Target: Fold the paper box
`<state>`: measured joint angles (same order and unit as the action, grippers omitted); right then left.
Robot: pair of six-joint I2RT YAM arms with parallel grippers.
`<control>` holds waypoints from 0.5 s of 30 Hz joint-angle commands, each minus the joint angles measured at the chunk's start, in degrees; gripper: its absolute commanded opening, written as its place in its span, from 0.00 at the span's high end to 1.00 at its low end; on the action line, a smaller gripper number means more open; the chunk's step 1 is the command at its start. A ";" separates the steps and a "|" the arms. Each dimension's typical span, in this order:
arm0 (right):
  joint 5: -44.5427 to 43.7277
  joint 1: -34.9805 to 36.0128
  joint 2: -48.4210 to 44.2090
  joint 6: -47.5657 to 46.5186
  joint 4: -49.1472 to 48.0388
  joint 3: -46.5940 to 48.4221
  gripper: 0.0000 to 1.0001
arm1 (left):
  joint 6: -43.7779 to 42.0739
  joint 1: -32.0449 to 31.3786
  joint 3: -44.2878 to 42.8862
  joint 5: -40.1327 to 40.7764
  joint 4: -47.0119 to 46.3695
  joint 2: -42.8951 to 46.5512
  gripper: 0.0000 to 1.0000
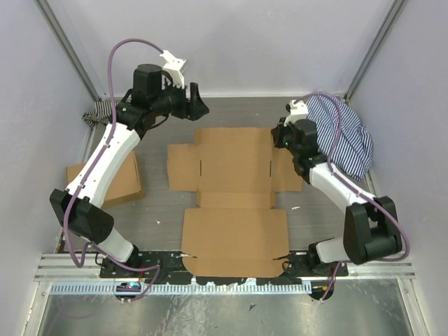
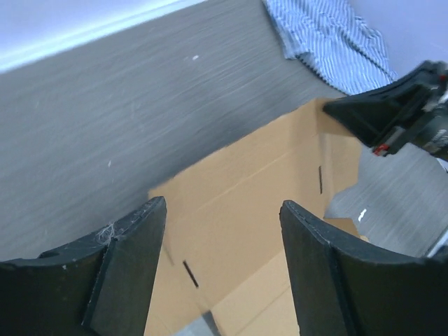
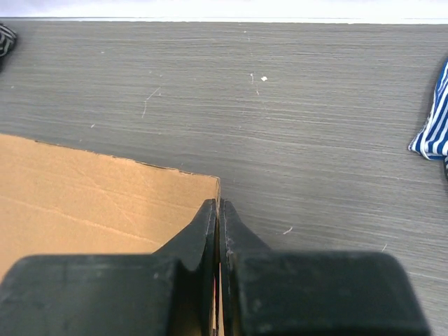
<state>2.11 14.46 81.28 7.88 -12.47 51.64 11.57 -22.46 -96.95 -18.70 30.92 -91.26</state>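
Paper box [image 1: 234, 203] was unfolded, its back edge held up off the surface [image 1: 238, 112], beside the blue-striped cloth [image 1: 346, 136]. Right tool [image 3: 218, 206] was clamped on its corner nearest that cloth. Left tool [image 2: 222, 210], jaws apart, hung over that edge's end away from the cloth. It likely needed to pinch there before both lifted evenly.
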 commanded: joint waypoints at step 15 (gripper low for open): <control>5.81 7.70 -27.05 -7.83 -3.48 -10.31 0.98 | -31.74 -4.53 -0.96 -31.18 0.28 -7.60 0.20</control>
<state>7.18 20.43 56.86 3.25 -17.74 37.80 -16.25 -27.09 -98.04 -41.08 30.39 -97.73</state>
